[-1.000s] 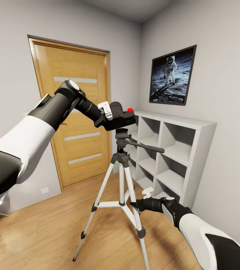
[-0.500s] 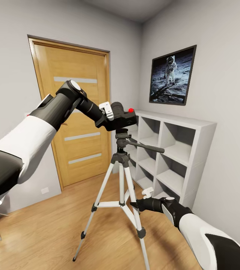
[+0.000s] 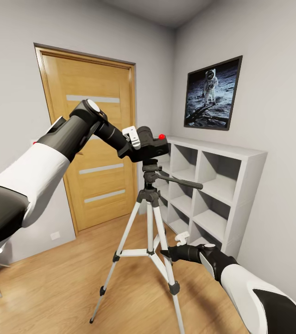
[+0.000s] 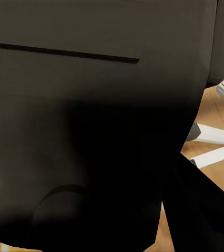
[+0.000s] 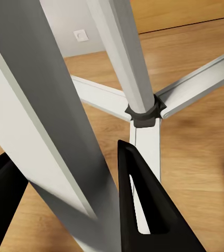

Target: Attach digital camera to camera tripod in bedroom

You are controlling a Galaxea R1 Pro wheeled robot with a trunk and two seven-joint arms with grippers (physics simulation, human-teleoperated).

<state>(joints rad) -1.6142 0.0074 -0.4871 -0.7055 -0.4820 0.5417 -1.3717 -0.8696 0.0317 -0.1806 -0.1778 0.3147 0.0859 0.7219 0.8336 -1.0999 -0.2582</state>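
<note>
1 digital camera (image 3: 151,144) is being held by the left gripper (image 3: 136,143), closed on it, directly above and touching the head of 1 camera tripod (image 3: 149,218). 3 silver-white legs are being counted, standing on the wood floor (image 3: 59,287). 1 leg (image 5: 49,131) is being clasped between the right gripper's (image 3: 168,253) 2 fingers (image 5: 143,210). 1 door (image 3: 90,139), 1 astronaut picture (image 3: 211,93) and 1 cube shelf (image 3: 212,185) are being recorded behind.

No text, label, brand, number or sign can be read in any of these views. The digital camera (image 3: 151,147) shows a plain red dot on its top edge, without lettering, and the astronaut picture (image 3: 212,93) on the wall carries no caption.
</note>
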